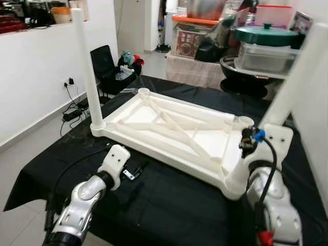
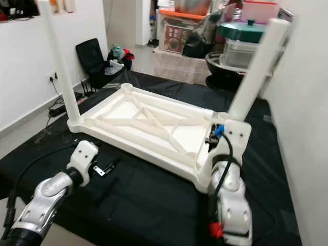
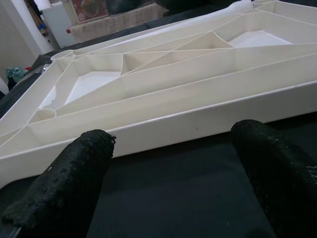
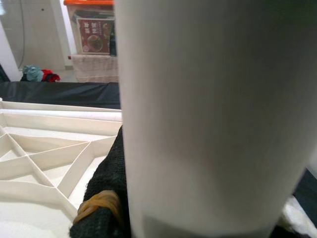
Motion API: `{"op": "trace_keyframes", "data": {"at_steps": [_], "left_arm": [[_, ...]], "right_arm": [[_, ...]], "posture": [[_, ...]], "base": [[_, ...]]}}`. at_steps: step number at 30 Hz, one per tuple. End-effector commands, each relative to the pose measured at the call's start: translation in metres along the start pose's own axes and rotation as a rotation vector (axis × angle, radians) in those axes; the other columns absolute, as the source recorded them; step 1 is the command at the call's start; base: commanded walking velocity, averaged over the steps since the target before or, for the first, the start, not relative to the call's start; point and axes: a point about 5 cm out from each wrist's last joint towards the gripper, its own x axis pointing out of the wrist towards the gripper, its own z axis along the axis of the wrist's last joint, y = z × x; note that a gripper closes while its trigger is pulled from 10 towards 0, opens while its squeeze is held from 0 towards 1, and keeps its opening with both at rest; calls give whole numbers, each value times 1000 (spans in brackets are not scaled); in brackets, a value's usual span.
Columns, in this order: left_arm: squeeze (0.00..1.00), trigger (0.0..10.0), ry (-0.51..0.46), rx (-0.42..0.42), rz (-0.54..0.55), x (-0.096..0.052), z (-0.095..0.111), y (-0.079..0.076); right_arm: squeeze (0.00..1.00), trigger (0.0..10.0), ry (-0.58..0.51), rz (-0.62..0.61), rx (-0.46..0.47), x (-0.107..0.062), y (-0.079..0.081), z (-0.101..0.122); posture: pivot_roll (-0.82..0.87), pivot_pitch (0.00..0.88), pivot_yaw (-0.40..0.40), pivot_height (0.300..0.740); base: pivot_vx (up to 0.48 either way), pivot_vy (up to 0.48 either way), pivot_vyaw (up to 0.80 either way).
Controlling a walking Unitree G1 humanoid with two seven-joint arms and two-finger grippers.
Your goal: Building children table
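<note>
A white children's table top lies upside down on a black cloth, ribs facing up. One white leg stands upright in its near left corner. My right gripper is shut on a second white leg, which leans over the near right corner socket. In the right wrist view that leg is close up, with one black finger pressed against it. My left gripper rests low over the cloth by the top's near long side. Its fingers are open with nothing between them.
Behind the table stand stacked storage boxes, a pot with a green lid and a black chair. Cables run along the left wall. A white wall is close on the right. The black cloth covers the work surface.
</note>
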Motion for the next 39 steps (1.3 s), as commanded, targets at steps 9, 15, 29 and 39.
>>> {"op": "trace_keyframes", "data": {"at_steps": [9, 15, 29, 39], "left_arm": [[0, 10000, 12, 6, -8, 2, -2, -2], [0, 10000, 10, 2, -11, 1, -2, -2], [0, 10000, -2, 11, -10, 2, 1, 0], [0, 10000, 3, 11, -7, -1, 0, 1]], "right_arm": [[322, 10000, 75, 210, -17, -5, 27, -13], [0, 10000, 0, 260, 13, 12, 21, 10], [0, 10000, -15, 1348, -204, -49, 58, -10], [0, 0, 11, 1194, -178, -28, 57, -20]], "posture": [[26, 0, -79, 740], [28, 0, -80, 740], [53, 0, -96, 740], [53, 0, -91, 740]], "base": [[0, 0, 0], [0, 0, 0], [0, 0, 0], [0, 0, 0]]}}
